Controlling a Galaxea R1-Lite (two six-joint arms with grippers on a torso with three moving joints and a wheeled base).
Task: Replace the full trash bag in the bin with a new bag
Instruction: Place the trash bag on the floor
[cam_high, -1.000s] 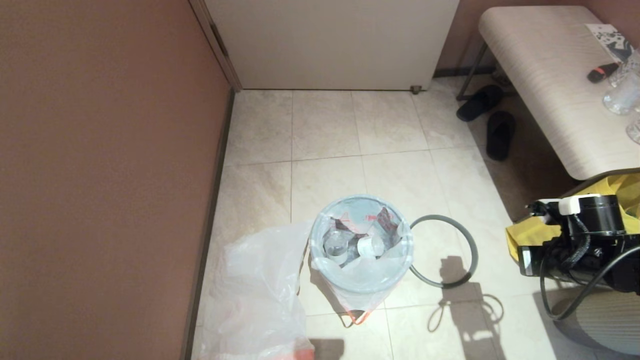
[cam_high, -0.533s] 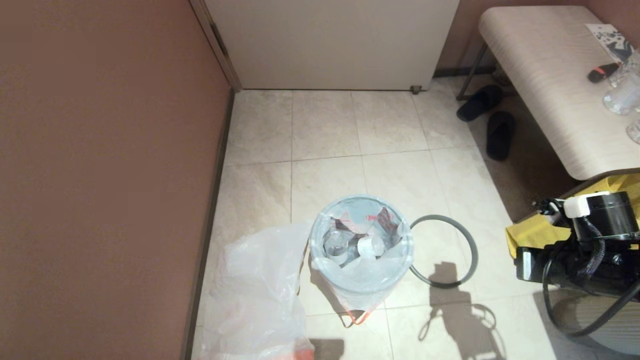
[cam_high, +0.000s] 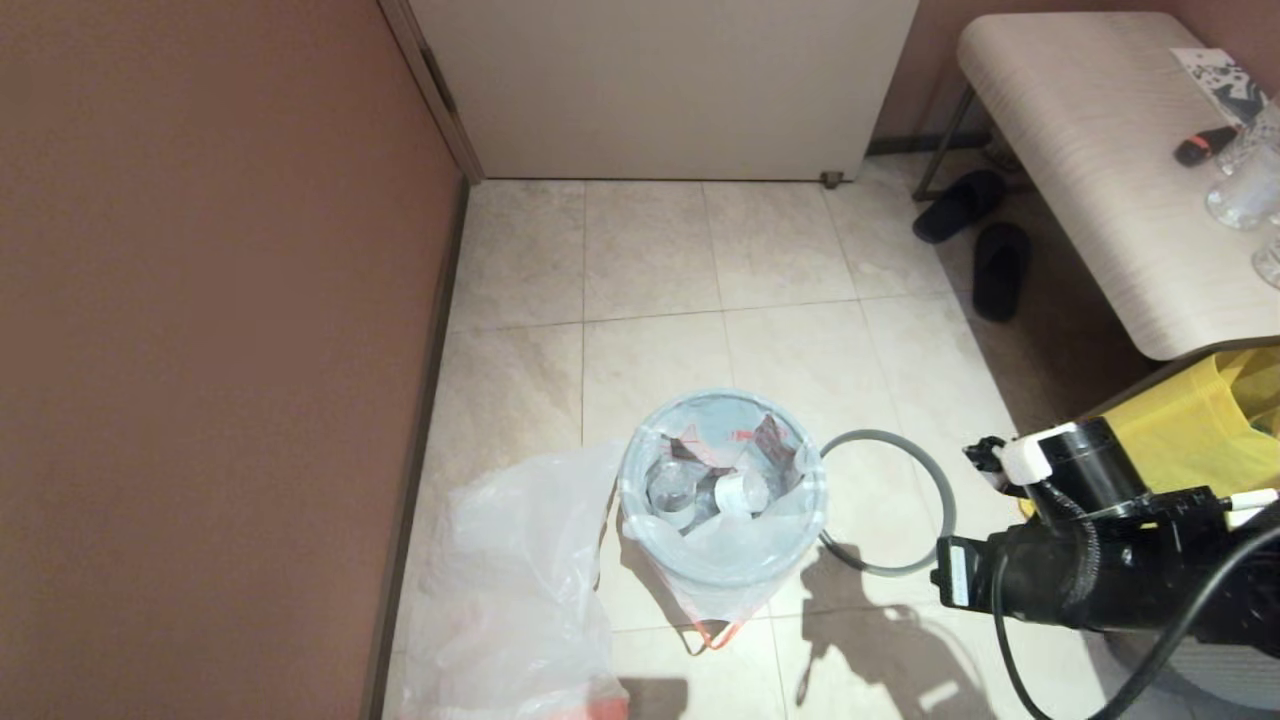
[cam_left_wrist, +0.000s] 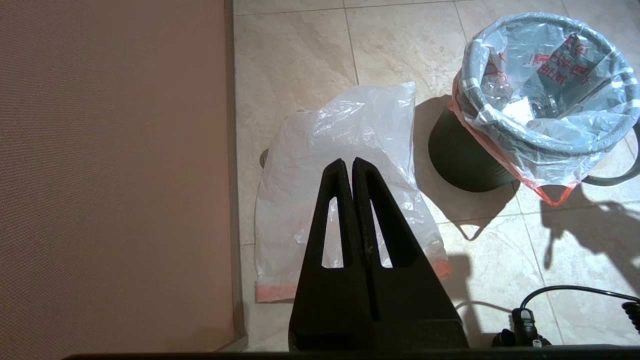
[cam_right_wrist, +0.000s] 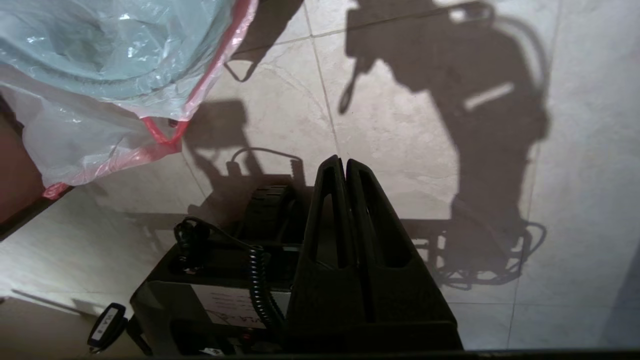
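Tiled floor below: my right gripper (cam_right_wrist: 344, 165), fingers pressed together and empty, has swung in toward the bin (cam_left_wrist: 462, 157), whose full trash bag (cam_high: 722, 495) sits inside. Left gripper (cam_left_wrist: 351, 167), also closed, hangs over the new bag (cam_left_wrist: 345, 165). Removal looks next.

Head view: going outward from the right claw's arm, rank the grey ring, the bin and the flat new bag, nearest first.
1. Grey ring, on the floor just left of the right arm.
2. Bin, centre floor, left of the ring.
3. New bag, flat by the wall, farthest left.
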